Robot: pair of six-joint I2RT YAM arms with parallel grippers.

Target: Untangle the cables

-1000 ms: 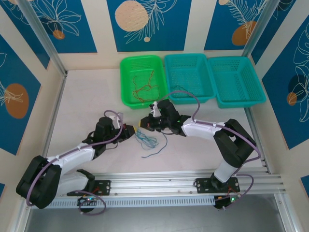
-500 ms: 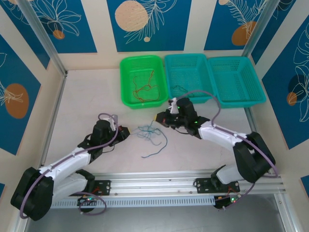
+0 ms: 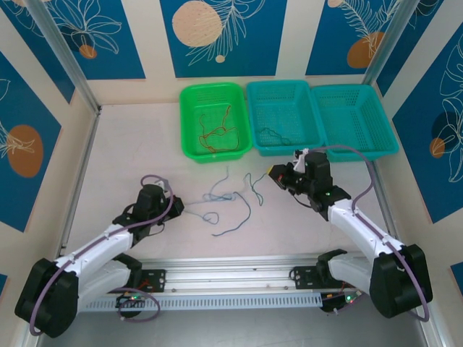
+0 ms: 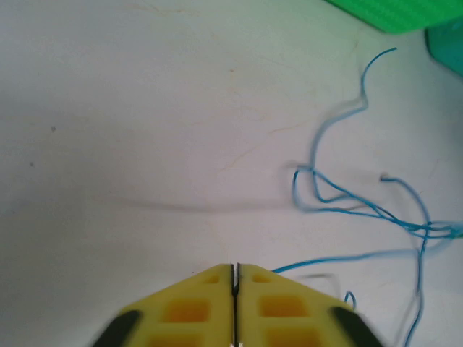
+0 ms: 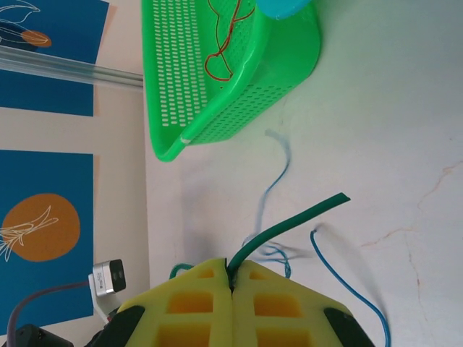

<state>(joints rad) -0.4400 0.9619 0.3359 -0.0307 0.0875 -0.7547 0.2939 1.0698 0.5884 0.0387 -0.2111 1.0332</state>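
Pulled apart since earlier, spreading blue cables [image 4: 362, 215] over tabletop [image 3: 130, 144]. Right fingers [image 5: 192, 307] pinching green cable [image 5: 289, 223]; left fingers [image 4: 195, 307] closed, hold unclear. Red cables [image 3: 215, 130] already in green basket [image 3: 217, 155]; blue still looped together.

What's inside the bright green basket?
Thin red-orange wires lie loosely curled on the floor of the green basket. From the right wrist, its wall and a turquoise basket corner cover part of the inside.
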